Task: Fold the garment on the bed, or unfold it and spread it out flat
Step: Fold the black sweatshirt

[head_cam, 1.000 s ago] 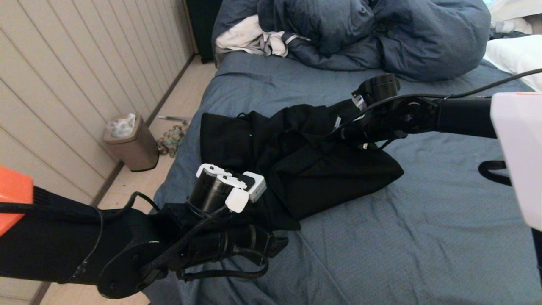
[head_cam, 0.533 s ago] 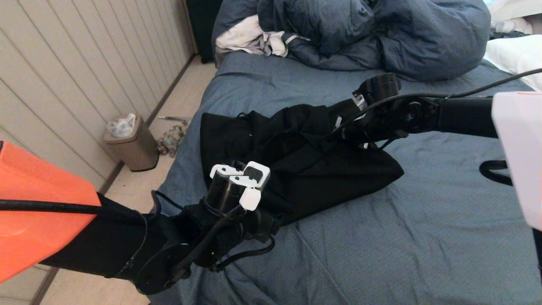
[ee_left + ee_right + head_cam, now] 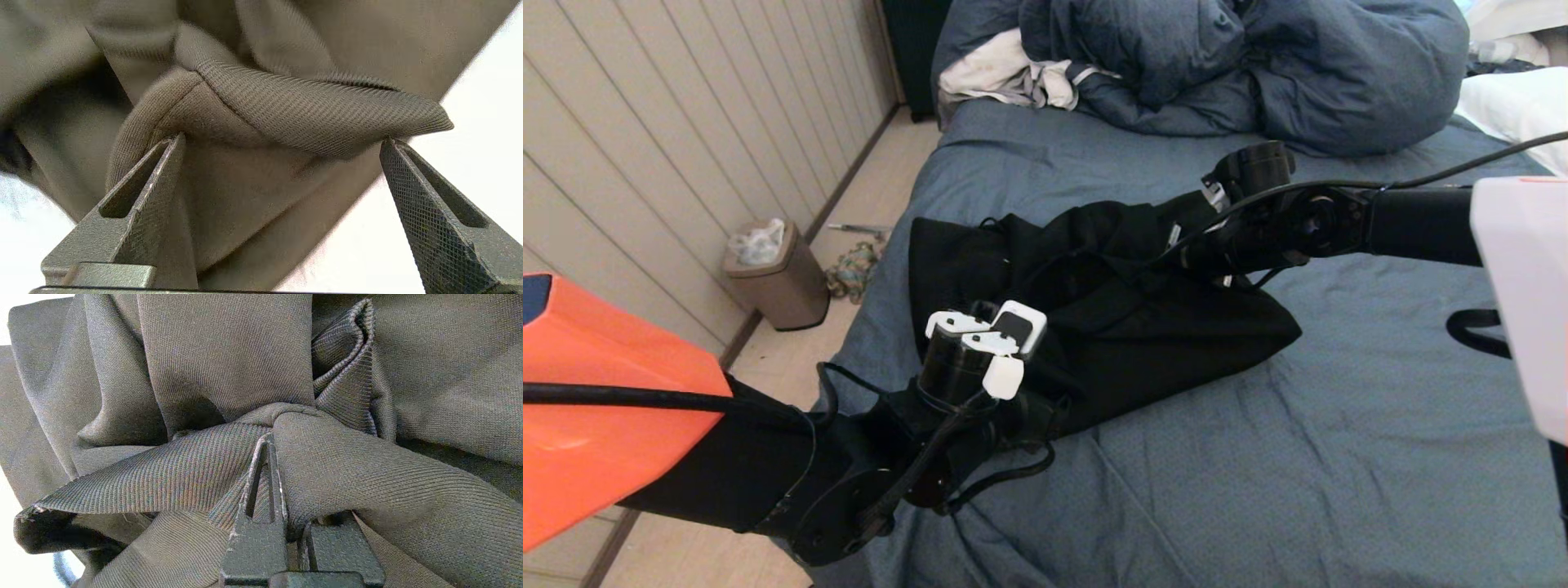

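Here the garment lies bunched on the bed. The right gripper is clamped on a fold; the left gripper, spread wide, straddles a ribbed edge, gripping nothing.

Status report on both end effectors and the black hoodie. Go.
Left end effector open at near hem of the black hooded sweatshirt. Right end effector shut on its fabric. Sweatshirt bunched on blue-grey bed. Nothing blocking.
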Motion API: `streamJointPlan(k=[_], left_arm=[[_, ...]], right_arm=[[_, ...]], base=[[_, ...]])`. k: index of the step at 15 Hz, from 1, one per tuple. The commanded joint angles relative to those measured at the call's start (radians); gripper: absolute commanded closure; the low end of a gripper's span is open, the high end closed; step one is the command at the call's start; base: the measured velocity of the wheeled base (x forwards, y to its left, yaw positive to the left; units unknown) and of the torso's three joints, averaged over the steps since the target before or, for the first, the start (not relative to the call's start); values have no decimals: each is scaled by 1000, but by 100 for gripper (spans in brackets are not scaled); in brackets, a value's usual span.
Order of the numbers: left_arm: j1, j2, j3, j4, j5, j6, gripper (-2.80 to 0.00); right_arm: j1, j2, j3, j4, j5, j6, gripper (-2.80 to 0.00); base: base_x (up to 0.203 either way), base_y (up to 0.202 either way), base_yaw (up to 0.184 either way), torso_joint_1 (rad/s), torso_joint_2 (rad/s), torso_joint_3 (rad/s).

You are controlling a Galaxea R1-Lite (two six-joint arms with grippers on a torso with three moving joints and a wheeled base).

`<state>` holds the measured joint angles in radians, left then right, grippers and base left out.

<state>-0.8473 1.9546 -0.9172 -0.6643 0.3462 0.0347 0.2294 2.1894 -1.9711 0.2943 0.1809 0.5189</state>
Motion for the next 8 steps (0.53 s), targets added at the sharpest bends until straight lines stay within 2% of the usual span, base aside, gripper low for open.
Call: streamJointPlan(k=[1,2,8], left_arm=[[0,12,-3,-20,30,9,-280],[-1,12,-4,-29,45,10,0],[3,7,-26,-44,53,11,0]], right_arm=[[1,0,0,2,2,3,0],[1,-2,0,2,2,3,0],[-1,-8,0,2,2,4,0]], base=[[0,0,0,0,0,0],[0,0,0,0,0,0],[0,0,0,0,0,0]])
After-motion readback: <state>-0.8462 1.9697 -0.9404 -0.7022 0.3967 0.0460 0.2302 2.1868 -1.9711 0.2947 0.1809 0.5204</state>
